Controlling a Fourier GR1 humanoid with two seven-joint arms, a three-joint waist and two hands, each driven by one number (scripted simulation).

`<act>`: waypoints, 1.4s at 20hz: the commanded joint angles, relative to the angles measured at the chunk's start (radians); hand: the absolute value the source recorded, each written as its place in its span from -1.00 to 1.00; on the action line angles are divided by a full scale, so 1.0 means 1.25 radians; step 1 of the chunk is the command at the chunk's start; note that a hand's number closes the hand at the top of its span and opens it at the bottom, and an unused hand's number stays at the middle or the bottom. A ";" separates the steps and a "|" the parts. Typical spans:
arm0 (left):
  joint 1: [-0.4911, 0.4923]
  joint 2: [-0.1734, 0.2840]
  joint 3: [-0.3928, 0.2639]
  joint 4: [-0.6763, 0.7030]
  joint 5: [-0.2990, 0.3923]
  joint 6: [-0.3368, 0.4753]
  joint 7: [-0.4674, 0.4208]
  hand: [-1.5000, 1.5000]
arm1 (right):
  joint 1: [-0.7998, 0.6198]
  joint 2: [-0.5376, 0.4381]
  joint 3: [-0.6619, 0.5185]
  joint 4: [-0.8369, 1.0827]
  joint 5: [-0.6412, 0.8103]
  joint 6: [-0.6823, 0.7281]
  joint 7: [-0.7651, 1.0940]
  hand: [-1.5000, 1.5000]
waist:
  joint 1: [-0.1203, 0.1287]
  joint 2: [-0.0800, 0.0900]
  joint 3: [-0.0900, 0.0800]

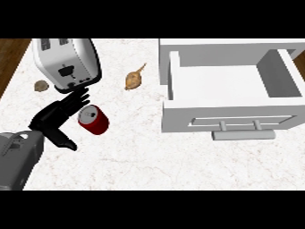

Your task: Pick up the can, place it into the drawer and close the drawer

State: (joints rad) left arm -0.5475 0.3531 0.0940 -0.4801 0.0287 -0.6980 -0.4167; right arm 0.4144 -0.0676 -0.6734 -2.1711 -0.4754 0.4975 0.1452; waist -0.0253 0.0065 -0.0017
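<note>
Hovering open, your left hand [57, 117] has straight, released fingers [77, 99] just beside the red cylindrical metal can [94, 120] on the white marble table [141, 152].

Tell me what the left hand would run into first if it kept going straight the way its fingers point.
Probably the toaster. The left hand is open, fingers aimed up and to the right, their tips almost at the toaster's lower edge. The red can lies just to the right of the fingers, off that line. Height is unclear from above.
</note>
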 commanded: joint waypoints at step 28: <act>-0.135 -0.078 0.035 0.219 -0.013 -0.135 -0.065 1.00 | 0.004 0.039 -0.022 -0.050 -0.051 0.016 0.064 -1.00 | -0.004 0.003 -0.001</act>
State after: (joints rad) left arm -0.6858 0.2538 0.1215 -0.1984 -0.0074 -0.7425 -0.4451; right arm 0.4322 -0.0447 -0.7132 -2.2200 -0.5506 0.5380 0.2165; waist -0.0310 0.0089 -0.0024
